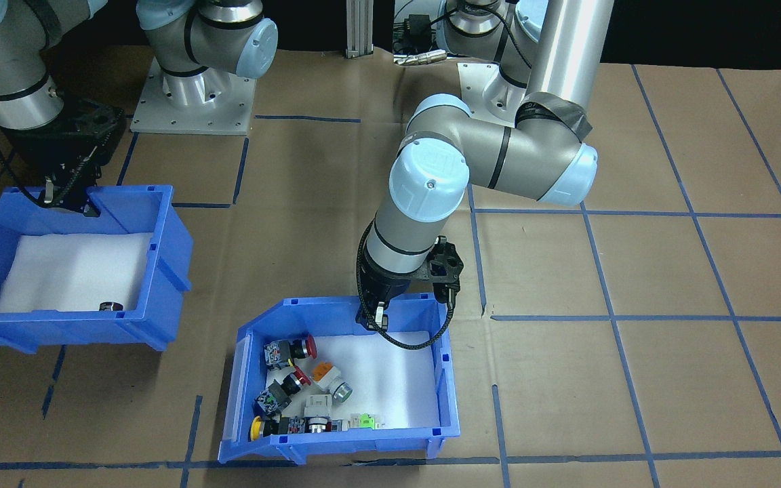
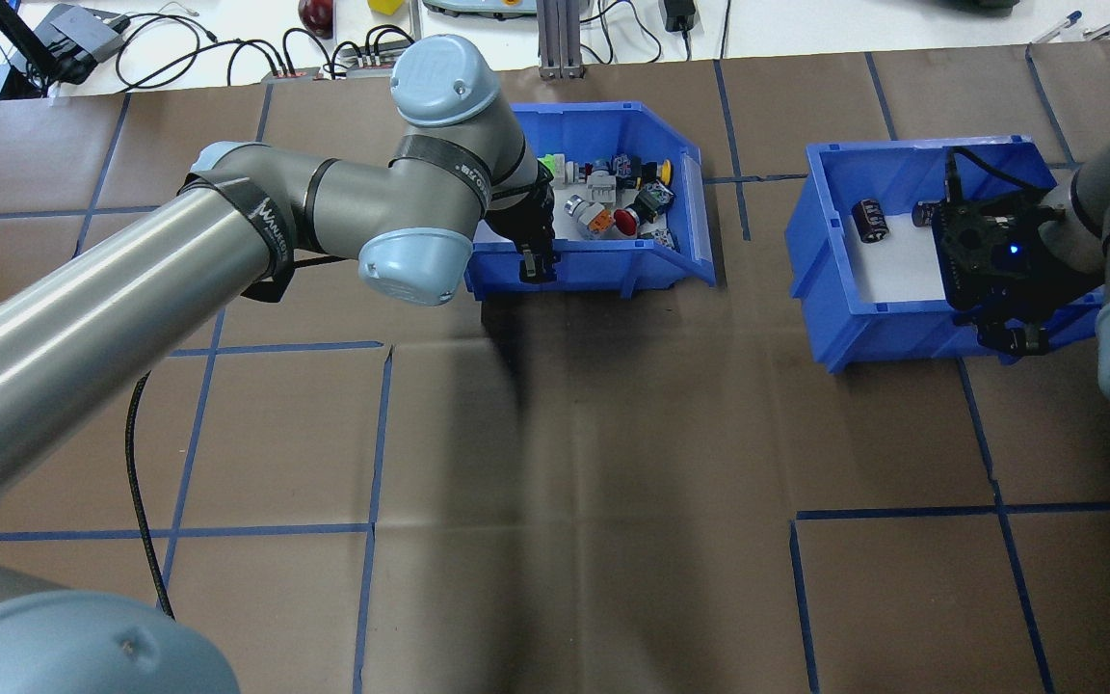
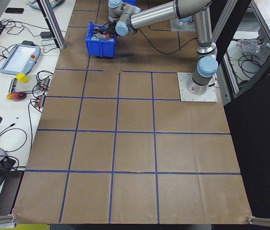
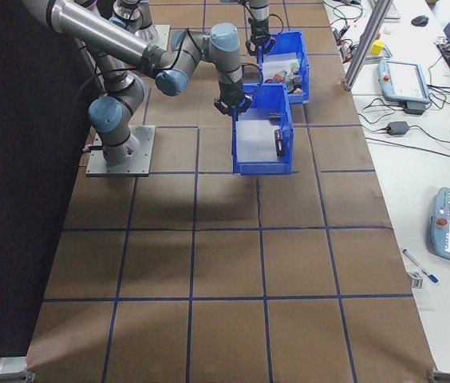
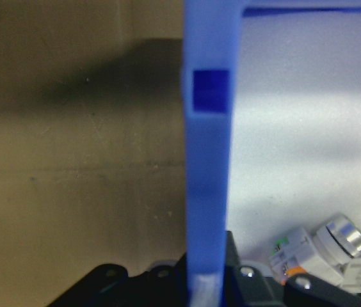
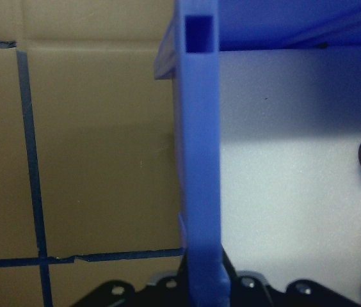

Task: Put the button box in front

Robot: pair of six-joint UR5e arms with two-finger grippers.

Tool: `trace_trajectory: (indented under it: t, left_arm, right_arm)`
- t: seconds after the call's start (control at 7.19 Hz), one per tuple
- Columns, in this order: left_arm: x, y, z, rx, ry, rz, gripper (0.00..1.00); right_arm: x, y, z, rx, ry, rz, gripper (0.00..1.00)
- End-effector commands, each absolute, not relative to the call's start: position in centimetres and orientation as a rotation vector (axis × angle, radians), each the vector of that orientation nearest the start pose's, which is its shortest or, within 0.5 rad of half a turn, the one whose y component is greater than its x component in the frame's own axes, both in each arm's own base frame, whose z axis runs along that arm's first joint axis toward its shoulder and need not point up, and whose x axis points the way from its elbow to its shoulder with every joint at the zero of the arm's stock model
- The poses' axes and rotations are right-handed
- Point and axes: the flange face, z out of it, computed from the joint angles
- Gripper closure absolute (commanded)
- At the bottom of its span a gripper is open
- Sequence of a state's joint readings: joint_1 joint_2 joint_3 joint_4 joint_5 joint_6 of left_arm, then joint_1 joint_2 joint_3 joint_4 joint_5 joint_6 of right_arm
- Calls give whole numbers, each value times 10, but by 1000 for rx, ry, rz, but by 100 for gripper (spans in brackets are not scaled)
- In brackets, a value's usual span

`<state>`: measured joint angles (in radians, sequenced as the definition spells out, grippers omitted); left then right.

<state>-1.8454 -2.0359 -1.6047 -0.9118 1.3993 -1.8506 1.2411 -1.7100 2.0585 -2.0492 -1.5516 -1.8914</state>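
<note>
Left gripper (image 2: 533,262) is closed on the near wall of the blue plastic button box (image 2: 613,265) with white foam liner, which sits at the table's far side. Right gripper (image 2: 1008,337) similarly clamps the other blue bin (image 2: 834,289), well apart.

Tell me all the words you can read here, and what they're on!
White letters on the black strap round the left arm: too blurred to read.
Raised mark on the blue joint cap: too faint to read.
The button box and its switches: no text I can read.
</note>
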Motion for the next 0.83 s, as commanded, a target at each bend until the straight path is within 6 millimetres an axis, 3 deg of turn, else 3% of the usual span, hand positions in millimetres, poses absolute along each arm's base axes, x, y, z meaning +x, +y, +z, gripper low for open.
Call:
trace_trajectory:
  t: [0.0, 0.14, 0.42, 0.56, 0.7]
  left_arm:
    - [-323, -596, 268, -2355, 2403, 117, 90]
    - [-324, -602, 265, -2348, 2411, 110, 76]
    - [-326, -601, 258, -2328, 2411, 102, 3]
    - [-327, -601, 262, -2328, 2425, 107, 2]
    - [-325, -599, 283, -2270, 2501, 79, 2]
  right_arm:
    - [-9, -443, 362, -2306, 2286, -113, 92]
    - [-9, -443, 362, -2306, 2286, -109, 92]
    - [-9, -442, 362, -2301, 2288, -105, 92]
    - [-9, -442, 361, -2299, 2287, -101, 92]
    - [-9, -442, 361, -2294, 2286, -97, 92]
